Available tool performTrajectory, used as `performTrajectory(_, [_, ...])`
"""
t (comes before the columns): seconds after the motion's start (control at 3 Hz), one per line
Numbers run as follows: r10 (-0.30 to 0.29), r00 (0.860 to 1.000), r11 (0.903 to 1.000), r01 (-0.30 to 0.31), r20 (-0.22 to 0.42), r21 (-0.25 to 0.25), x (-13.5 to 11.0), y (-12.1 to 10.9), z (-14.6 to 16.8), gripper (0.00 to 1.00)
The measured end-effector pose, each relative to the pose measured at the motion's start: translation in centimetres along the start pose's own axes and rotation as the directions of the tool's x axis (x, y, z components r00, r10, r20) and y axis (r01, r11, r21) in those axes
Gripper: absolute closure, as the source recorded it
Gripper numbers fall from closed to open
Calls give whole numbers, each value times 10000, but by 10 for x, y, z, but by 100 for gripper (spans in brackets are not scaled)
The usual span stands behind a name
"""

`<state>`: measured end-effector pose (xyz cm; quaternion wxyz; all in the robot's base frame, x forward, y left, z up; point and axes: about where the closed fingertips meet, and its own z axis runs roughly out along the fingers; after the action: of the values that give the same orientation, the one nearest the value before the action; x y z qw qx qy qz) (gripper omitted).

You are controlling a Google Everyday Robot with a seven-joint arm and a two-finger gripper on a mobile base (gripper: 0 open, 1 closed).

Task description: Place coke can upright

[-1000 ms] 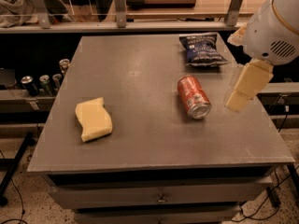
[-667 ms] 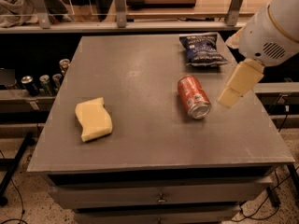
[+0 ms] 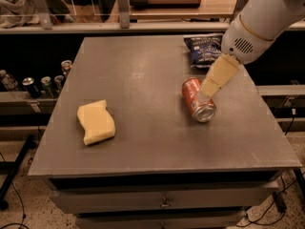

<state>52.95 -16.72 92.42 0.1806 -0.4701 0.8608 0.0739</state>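
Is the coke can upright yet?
No, the coke can lies on its side on the table, with the end effector at its far end.

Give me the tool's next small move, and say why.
Probably lower the tool a little, down around the coke can. The can lies on its side on the table, right of centre, and the tool hangs at its upper right side, seemingly not yet around it. The can has to be gripped before it can be stood up.

Pincer (image 3: 210, 90) at right (slanting down-left)
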Motion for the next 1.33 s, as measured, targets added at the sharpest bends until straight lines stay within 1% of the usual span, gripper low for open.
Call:
performTrajectory(0.33, [1271, 9818, 9916, -1291, -1409, -48, -6, -9, 20, 0])
performTrajectory(0.67, [2576, 9283, 9658, -2554, -2680, 437, -10, -13, 36, 0])
performTrajectory(1.0, [3939, 8593, 9192, -3704, -3264, 1339, -9, -14, 46, 0])
performTrajectory(1.33, [5114, 7979, 8584, -4574, -3191, 2320, -6, -12, 51, 0])
